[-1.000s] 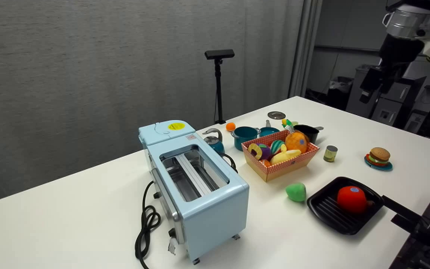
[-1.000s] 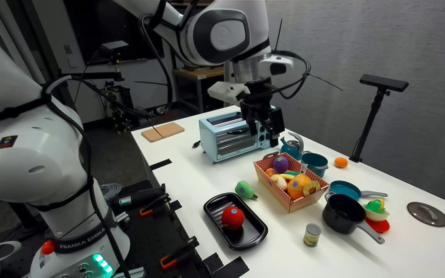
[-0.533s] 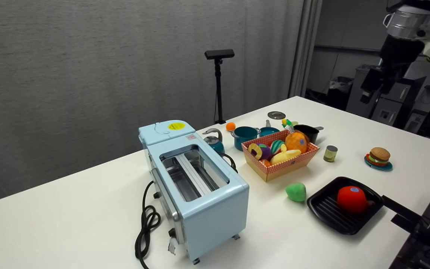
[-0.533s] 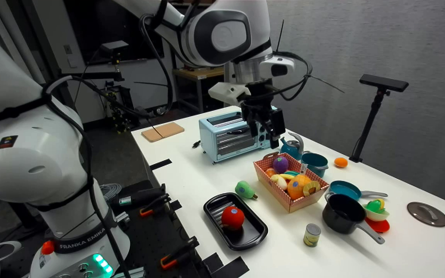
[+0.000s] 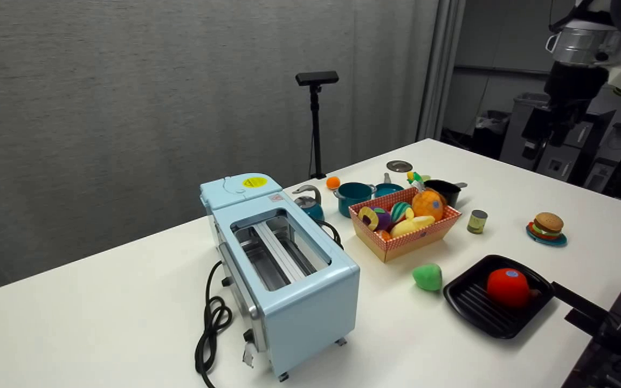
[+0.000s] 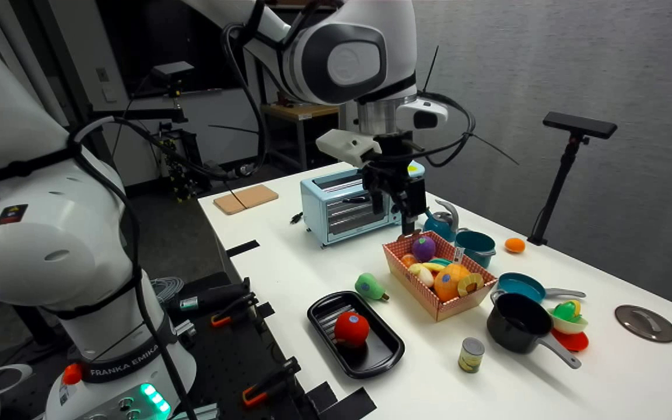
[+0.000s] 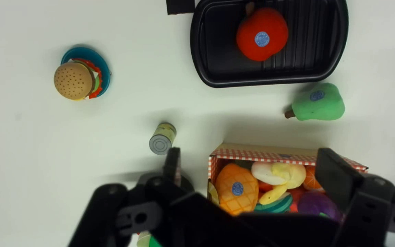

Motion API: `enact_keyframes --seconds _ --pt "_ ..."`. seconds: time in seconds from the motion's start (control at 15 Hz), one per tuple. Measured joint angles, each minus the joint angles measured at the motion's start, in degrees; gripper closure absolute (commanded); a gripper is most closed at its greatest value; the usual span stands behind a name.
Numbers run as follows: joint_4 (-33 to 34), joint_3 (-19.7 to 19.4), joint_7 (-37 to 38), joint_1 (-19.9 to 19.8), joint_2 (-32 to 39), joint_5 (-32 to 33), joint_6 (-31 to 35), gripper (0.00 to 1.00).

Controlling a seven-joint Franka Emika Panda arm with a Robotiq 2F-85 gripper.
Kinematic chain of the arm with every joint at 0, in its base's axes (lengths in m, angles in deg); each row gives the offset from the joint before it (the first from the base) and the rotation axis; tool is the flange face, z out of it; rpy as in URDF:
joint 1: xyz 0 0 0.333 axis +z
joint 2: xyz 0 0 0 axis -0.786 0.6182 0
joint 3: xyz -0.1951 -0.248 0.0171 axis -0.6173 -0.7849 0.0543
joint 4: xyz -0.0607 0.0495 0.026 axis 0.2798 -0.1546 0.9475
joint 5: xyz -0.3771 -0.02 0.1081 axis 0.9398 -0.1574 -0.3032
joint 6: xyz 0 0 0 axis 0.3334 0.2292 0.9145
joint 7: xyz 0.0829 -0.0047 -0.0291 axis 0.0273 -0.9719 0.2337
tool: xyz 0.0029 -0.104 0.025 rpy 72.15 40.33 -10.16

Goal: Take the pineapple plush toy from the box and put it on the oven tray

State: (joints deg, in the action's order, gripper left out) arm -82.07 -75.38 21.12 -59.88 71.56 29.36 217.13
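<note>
a grey curtain (image 5: 181, 97) hangs behind a white table (image 5: 100, 312), a bin (image 5: 490, 130) apparently beyond.

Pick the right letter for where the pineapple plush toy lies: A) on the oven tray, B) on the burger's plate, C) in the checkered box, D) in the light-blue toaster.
C: the wrist view shows the pineapple plush toy inside the checkered box, while the oven tray holds the red toy.
</note>
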Motion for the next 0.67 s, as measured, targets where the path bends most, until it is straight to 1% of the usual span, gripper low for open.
enact_keyframes --seconds 0.4,0.67 --pt "5.22 -0.59 -4.15 0.22 4.54 -3.45 -6.33 0.00" --pt "10.54 -0.61 -5.93 0.23 9.26 -3.80 -8.28 0.00"
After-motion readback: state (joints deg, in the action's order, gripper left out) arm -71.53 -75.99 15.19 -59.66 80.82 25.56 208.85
